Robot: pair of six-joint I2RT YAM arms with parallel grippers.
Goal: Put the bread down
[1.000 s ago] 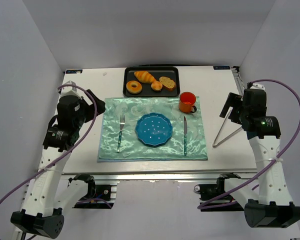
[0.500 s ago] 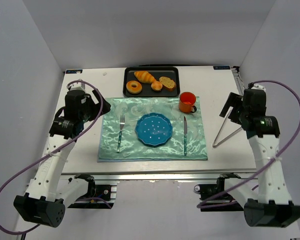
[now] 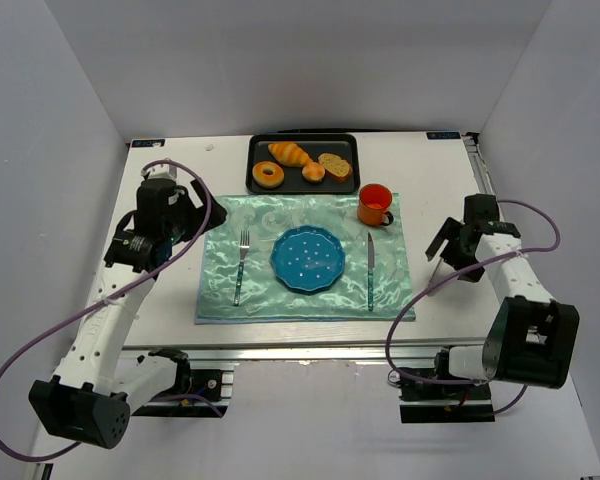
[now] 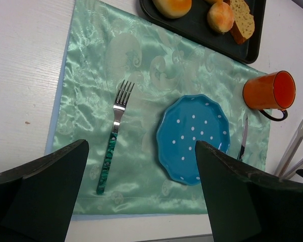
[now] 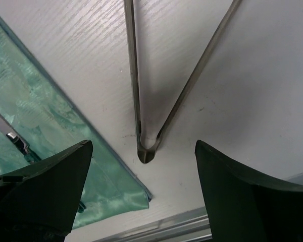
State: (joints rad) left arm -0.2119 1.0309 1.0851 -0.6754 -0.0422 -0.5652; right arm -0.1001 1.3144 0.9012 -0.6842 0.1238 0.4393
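The bread, a small round golden bun (image 3: 313, 172), sits on the black tray (image 3: 302, 143) at the back, between the donut (image 3: 269, 176) and the seeded slice (image 3: 335, 166). It also shows at the top of the left wrist view (image 4: 220, 16). My left gripper (image 3: 196, 214) is open and empty above the left edge of the green mat (image 3: 220, 300), well short of the tray. My right gripper (image 3: 448, 250) is open and low over the table at the right. The hinged end of the metal tongs (image 5: 146, 150) lies between its jaws, untouched.
A blue dotted plate (image 3: 309, 259) lies mid-mat, with a fork (image 3: 241, 265) to its left and a knife (image 3: 370, 270) to its right. An orange mug (image 3: 375, 204) stands at the mat's far right corner. A croissant (image 3: 290, 153) lies on the tray.
My left arm has moved only a little, beside the mat's left edge. My right arm has dropped and come down over the tongs. The bun has not moved.
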